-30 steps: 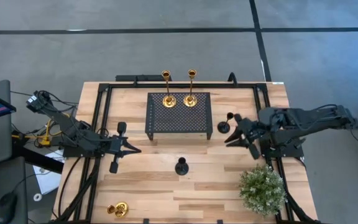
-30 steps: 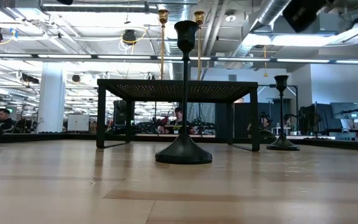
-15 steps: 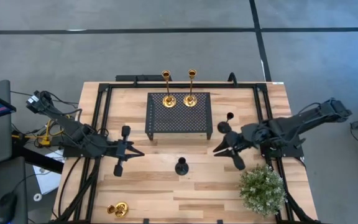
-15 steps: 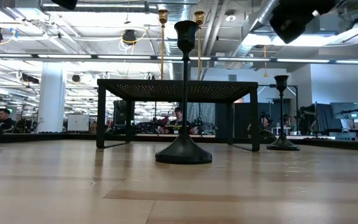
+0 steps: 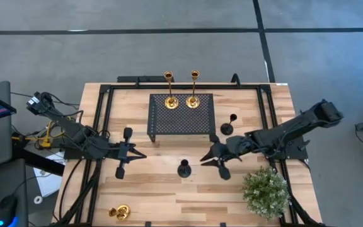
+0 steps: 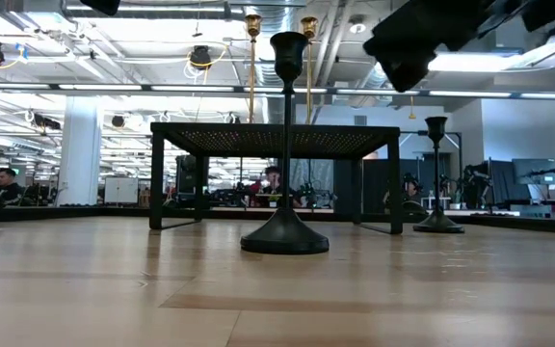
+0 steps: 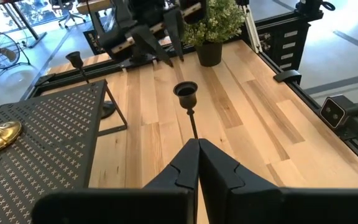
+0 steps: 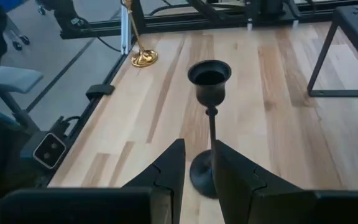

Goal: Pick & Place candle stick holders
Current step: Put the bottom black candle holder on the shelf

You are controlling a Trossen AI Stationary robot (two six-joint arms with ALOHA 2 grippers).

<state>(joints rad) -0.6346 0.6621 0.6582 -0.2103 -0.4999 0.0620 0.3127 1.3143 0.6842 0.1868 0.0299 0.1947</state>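
One matte black candle stick holder (image 5: 183,168) stands upright on its round base in the middle of the table. It also shows in the low view (image 6: 285,145) and the right wrist view (image 8: 210,78). My right gripper (image 5: 203,160) is narrowly open just to its right, level with its stem and not touching it. A second black holder (image 5: 227,128) stands right of the black perforated stand (image 5: 181,116). Two tall gold holders (image 5: 171,101) (image 5: 193,101) stand on the stand's far edge. A tall gold holder (image 5: 120,212) sits at the near left corner. My left gripper (image 5: 142,154) is shut and empty, left of the middle holder.
A green potted plant (image 5: 266,192) stands at the near right, on the near side of my right arm. Black frame rails (image 5: 99,126) run along the table's left, right and far edges. The middle black holder stands on the wood between the stand and the near edge.
My right gripper has gone from beside the right black holder toward the table's left and a little toward its near edge, up to the middle black holder. It has also come lower into the low view. No holder has moved.
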